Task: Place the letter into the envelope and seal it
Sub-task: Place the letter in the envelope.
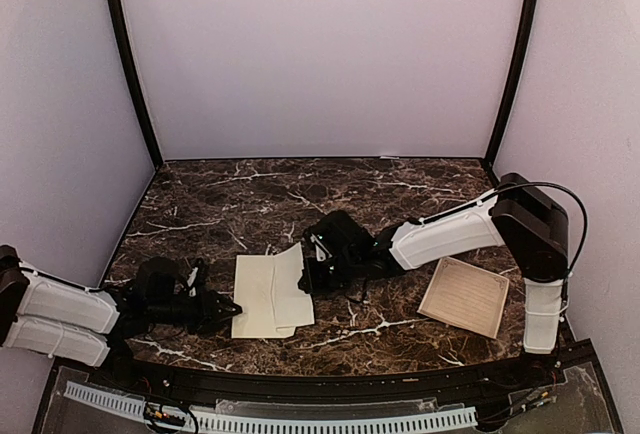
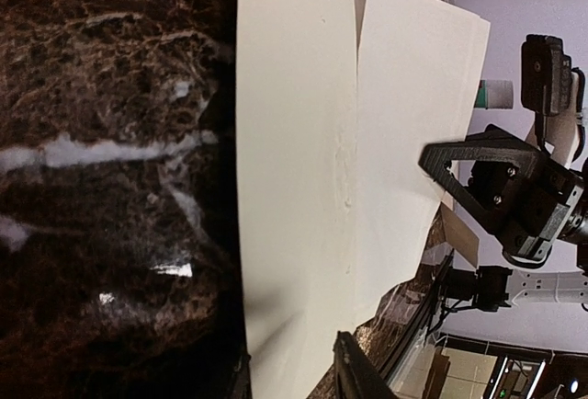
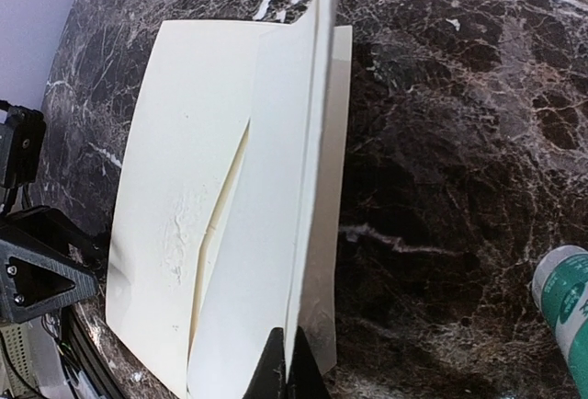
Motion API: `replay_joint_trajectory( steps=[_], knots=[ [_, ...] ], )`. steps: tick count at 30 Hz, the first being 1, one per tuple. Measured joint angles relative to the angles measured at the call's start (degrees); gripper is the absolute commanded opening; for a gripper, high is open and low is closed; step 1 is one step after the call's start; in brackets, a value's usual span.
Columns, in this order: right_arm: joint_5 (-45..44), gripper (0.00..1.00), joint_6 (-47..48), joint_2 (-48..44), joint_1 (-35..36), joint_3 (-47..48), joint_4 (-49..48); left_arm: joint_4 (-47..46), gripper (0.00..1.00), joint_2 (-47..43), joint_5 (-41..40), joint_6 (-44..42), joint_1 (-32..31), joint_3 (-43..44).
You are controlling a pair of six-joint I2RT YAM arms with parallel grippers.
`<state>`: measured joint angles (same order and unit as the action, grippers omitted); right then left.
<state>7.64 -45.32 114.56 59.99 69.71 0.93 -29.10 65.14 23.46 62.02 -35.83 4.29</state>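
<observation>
The envelope [image 1: 252,294] lies flat on the marble, long and plain cream; in the left wrist view the envelope [image 2: 294,188] fills the middle. Overlapping its right side is a plain cream rectangular sheet [image 1: 293,284], apparently the folded letter [image 3: 262,233], with its far edge lifted. My right gripper [image 1: 305,272] is shut on that raised edge, its fingertips [image 3: 276,371] pressed together on the paper. My left gripper [image 1: 232,308] sits at the envelope's left edge. In the left wrist view this gripper [image 2: 294,371] has its fingers apart with the paper's end between them. How far the sheet goes inside is hidden.
A shallow wooden tray with a raised rim [image 1: 463,297] lies at the right, below the right arm's forearm. A white and green tube [image 3: 565,312] lies on the marble beside the right gripper. The table's front rail [image 1: 330,384] runs close in front of the envelope.
</observation>
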Motion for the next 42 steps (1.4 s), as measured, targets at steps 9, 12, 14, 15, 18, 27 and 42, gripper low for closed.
replay_joint_trajectory(
  steps=[9, 12, 14, 15, 18, 27, 42],
  knots=[
    [0.22, 0.0, -0.9, 0.0, 0.0, 0.0, -1.09, -1.33, 0.09, -1.95, -0.17, 1.79, 0.0, -0.81],
    [0.24, 0.0, -1.51, 0.0, 0.0, 0.0, -1.44, -1.36, 0.0, -1.92, -0.26, 1.9, 0.0, -1.05],
    [0.2, 0.0, -2.03, 0.0, 0.0, -0.07, -1.57, -1.38, 0.0, -1.88, -0.33, 2.14, 0.0, -1.11],
    [0.2, 0.0, -2.29, 0.0, 0.0, -0.13, -1.6, -1.46, 0.0, -1.84, -0.35, 2.03, 0.0, -1.14],
    [-0.02, 0.0, -3.3, 0.0, 0.0, -0.35, -1.38, -1.55, 0.0, -1.73, -0.35, 2.1, 0.0, -1.14],
    [-1.36, 0.0, -6.91, -0.9, 0.0, -2.16, 1.36, -1.49, 0.0, -1.68, -1.16, 2.1, 0.0, -1.16],
    [1.11, 0.0, -7.37, -0.02, 0.0, -0.26, 2.82, -2.16, 0.0, 0.04, -0.42, 1.03, 0.0, -1.25]
  ],
)
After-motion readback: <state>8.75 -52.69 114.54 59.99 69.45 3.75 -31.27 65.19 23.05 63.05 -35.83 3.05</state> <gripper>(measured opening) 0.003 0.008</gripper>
